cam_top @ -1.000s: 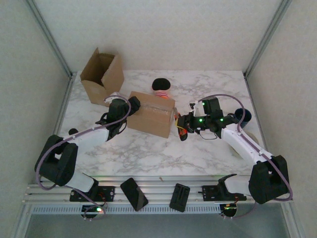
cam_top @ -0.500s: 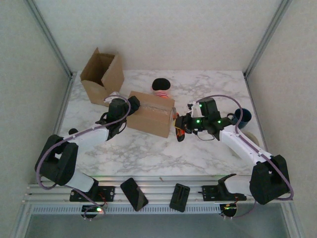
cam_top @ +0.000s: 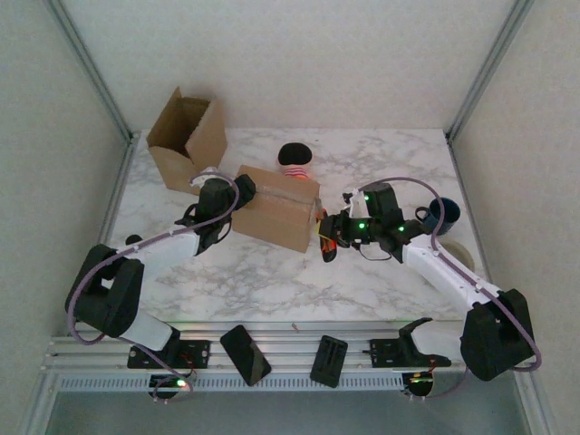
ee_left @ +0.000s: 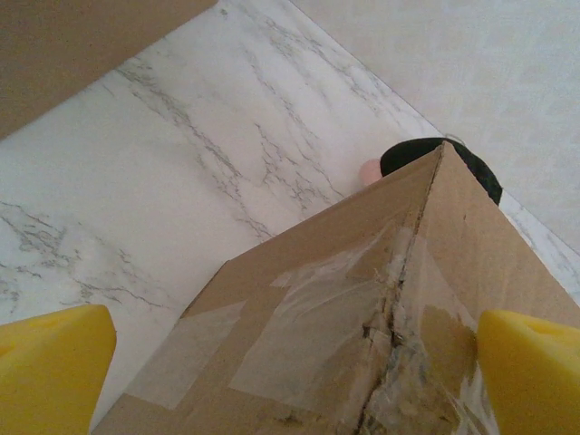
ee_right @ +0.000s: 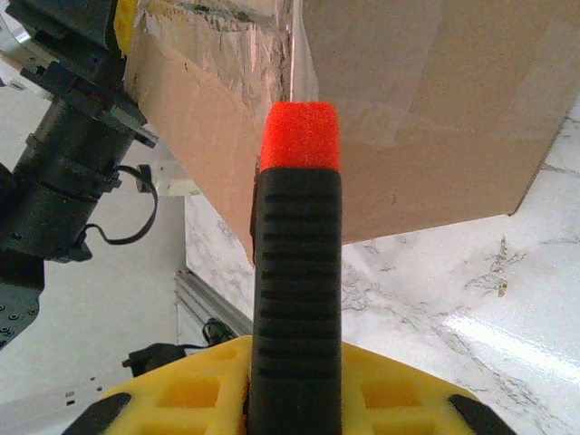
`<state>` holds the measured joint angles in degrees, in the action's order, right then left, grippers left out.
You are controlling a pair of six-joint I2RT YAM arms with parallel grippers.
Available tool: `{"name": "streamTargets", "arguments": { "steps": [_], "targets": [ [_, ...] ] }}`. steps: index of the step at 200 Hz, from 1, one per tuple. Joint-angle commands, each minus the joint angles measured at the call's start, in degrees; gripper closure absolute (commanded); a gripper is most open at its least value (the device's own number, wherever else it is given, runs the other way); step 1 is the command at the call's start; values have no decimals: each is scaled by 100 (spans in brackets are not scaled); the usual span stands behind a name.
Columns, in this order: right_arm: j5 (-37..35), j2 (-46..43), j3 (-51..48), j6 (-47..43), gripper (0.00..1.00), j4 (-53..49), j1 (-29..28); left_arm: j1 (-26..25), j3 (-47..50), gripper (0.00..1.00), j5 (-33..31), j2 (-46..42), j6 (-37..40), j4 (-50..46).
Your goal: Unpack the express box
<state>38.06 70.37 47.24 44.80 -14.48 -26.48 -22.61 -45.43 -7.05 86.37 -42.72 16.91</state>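
White walls close in a marble table [cam_top: 362, 272]. Near its middle lies the taped box [cam_top: 276, 213], still sealed. The left gripper [cam_top: 240, 192] stands wide apart astride the box's left corner, gripping nothing. The right gripper [cam_top: 335, 228] is clamped on a black-handled tool [ee_right: 294, 272], whose red tip is close to the box's right end. An open carton [cam_top: 186, 136] stands back left, a black-and-pink object [cam_top: 294, 154] lies behind the box, and a dark blue cup [cam_top: 444, 213] sits at the right.

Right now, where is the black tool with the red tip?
The tool sits in the right hand, just right of the taped box, mid-table in the top view.
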Motion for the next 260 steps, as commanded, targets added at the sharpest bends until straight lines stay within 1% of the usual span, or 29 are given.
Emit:
{"name": "streamTargets", "arguments": {
  "steps": [1, 73, 130, 260],
  "targets": [
    [655, -100, -161, 32, 100, -356, -288, 37, 175, 0, -209, 447, 82, -1103],
    [734, -164, -224, 153, 100, -260, -389, 46, 135, 0, -234, 468, 82, -1155],
    [883, -347, -393, 344, 100, -53, -477, 55, 119, 0, -220, 487, 80, -1163],
    [934, -730, -787, 758, 100, 321, -612, 64, 96, 0, -198, 546, 80, -1155]
  ]
}}
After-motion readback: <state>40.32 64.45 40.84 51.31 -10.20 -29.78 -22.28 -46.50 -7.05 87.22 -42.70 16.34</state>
